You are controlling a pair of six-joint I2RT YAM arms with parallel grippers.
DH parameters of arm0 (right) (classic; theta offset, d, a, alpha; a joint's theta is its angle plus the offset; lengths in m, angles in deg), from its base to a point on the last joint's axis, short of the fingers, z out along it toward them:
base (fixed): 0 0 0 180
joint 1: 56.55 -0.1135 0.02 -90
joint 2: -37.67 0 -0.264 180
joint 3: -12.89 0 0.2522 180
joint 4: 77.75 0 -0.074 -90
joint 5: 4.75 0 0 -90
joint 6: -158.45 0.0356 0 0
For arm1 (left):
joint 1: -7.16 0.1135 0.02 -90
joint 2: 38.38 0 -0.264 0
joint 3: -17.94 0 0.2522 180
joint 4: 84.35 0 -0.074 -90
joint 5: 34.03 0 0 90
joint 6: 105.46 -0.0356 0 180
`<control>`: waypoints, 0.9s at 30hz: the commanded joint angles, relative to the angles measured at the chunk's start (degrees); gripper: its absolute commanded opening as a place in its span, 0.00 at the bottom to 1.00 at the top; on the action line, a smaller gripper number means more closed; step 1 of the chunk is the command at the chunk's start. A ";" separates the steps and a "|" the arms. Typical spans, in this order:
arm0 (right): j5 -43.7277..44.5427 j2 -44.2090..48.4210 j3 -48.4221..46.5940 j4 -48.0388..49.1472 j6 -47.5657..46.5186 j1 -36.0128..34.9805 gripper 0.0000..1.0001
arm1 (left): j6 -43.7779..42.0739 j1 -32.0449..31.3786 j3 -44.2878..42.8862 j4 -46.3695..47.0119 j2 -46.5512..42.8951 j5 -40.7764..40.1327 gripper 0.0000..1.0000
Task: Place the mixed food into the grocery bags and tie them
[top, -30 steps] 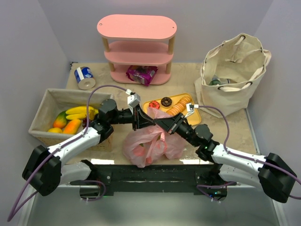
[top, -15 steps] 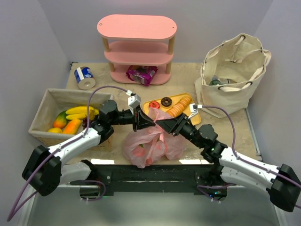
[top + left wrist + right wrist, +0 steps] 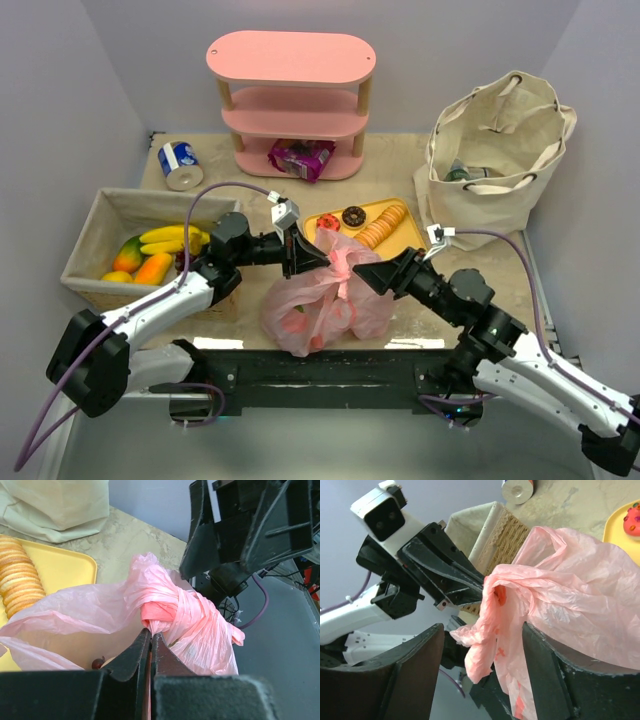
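The pink plastic bag (image 3: pixel 320 305) stands at the near table edge between both arms, its handles twisted into a knot (image 3: pixel 167 607) on top. My left gripper (image 3: pixel 322 258) is shut on a strip of the bag just below that knot, fingertips pressed together (image 3: pixel 151 635). My right gripper (image 3: pixel 358 275) hangs open just right of the knot; a loose pink tail (image 3: pixel 487 645) dangles in front of its spread fingers without being pinched. The beige canvas bag (image 3: pixel 495 160) stands open at the back right with a water bottle (image 3: pixel 460 173) inside.
A woven basket (image 3: pixel 150 197) with bananas and mangoes sits at the left. The yellow tray (image 3: pixel 405 242) with crackers and donuts lies behind the pink bag. A pink shelf (image 3: pixel 290 100) holds a purple packet (image 3: pixel 300 155); a can (image 3: pixel 180 165) lies beside it.
My right gripper has opened, let go of the pink bag and drawn back to the right. The left gripper has stayed shut on the bag in the same place.
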 commanded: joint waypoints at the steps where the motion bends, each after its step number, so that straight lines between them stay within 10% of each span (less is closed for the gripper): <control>1: -4.48 -2.74 -4.46 -6.10 -6.01 -0.10 0.61 | -1.62 -0.11 -1.54 0.12 -1.19 -1.16 0.00; 27: -13.28 -10.05 -2.27 2.34 -8.38 -1.59 0.46 | -3.29 -0.11 -3.12 -2.52 -1.28 -3.10 0.00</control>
